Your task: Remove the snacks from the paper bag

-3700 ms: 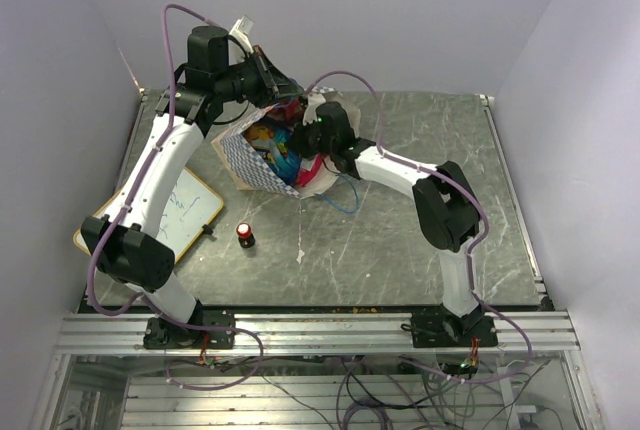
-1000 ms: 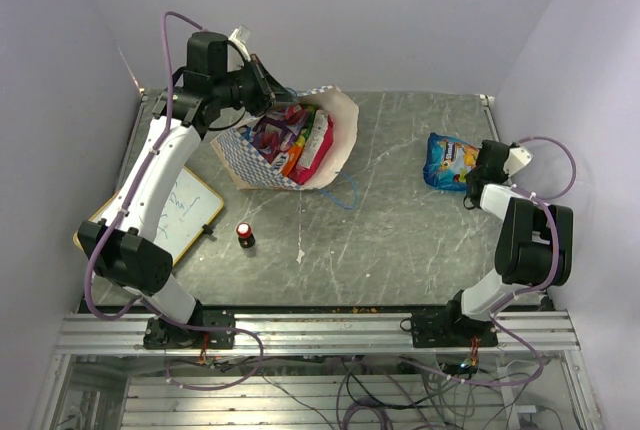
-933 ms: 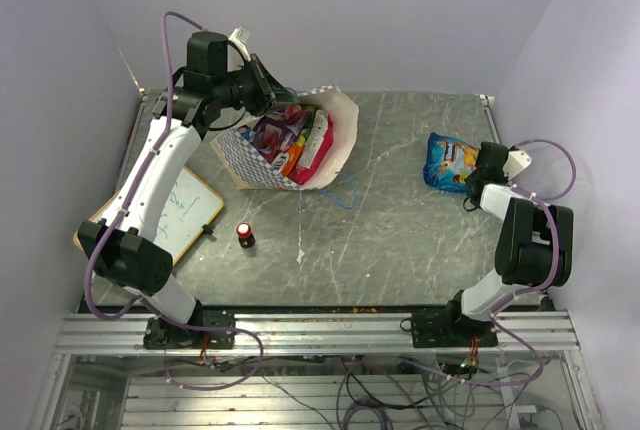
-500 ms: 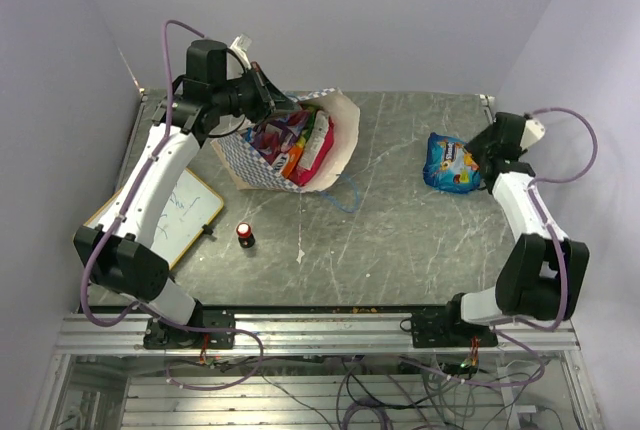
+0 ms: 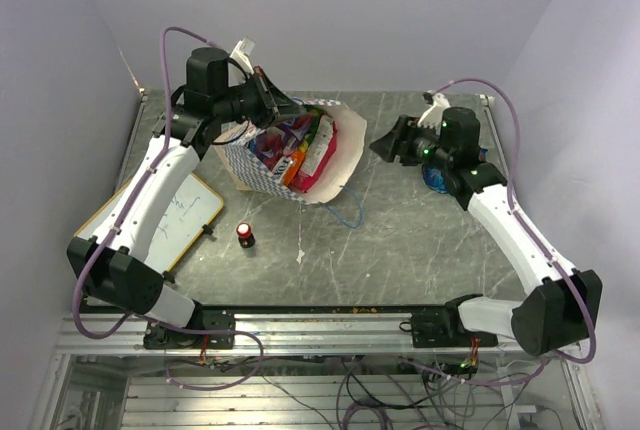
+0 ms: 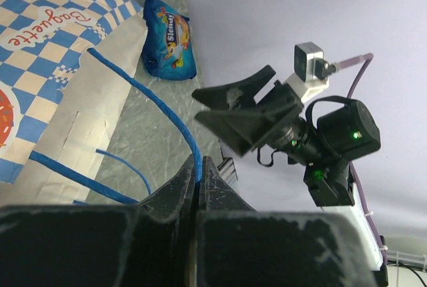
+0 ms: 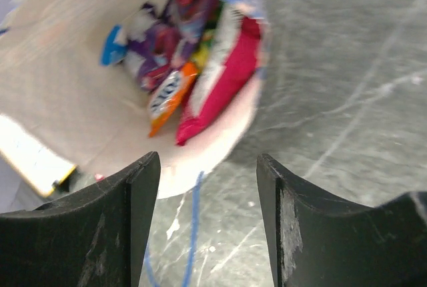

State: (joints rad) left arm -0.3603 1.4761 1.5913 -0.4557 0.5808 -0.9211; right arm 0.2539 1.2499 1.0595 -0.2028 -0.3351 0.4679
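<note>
The paper bag (image 5: 344, 158) stands at the back left of the table, tilted, its mouth facing right. My left gripper (image 5: 288, 106) is shut on its blue cord handle (image 6: 175, 117) and holds the rim up. Several snacks lie inside: a pink packet (image 7: 221, 85), an orange one (image 7: 169, 93) and a purple one (image 7: 157, 52). My right gripper (image 5: 386, 145) hangs open and empty just right of the bag's mouth, pointing at it. A blue snack packet (image 6: 168, 37) lies on the table behind it, mostly hidden under the right arm in the top view.
A small red-and-white capped bottle (image 5: 244, 235) stands on the table in front of the bag. A whiteboard (image 5: 181, 216) lies at the left edge. A loose blue cord (image 5: 349, 212) trails from the bag onto the table.
The right arm swung left from the blue packet at the right edge towards the bag's mouth, its jaws opening wider. The packet stayed on the table. The bag tipped slightly.
</note>
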